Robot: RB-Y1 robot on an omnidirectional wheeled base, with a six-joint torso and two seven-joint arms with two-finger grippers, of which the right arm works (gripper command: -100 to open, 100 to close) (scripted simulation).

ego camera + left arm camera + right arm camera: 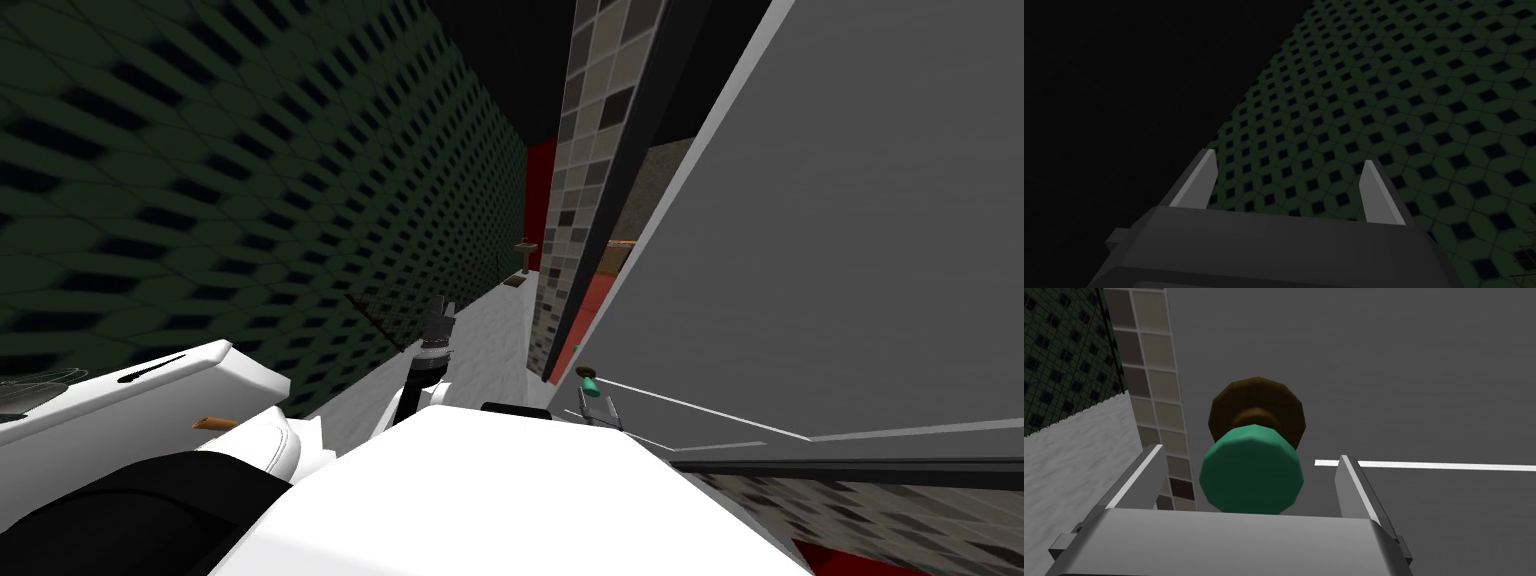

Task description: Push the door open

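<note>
Right wrist view: right gripper (1250, 453) spread wide around green knob (1250, 475).
Knob touches neither finger (gaps both sides); grey door (1399, 378) edge just beside; left gripper (1289, 155) open too.

Head camera roughly level; right wrist camera close to shared green knob (1250, 470)

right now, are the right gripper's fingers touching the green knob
Apart. Right wrist view: green knob sits between the right gripper's open fingers, a gap either side.
</note>
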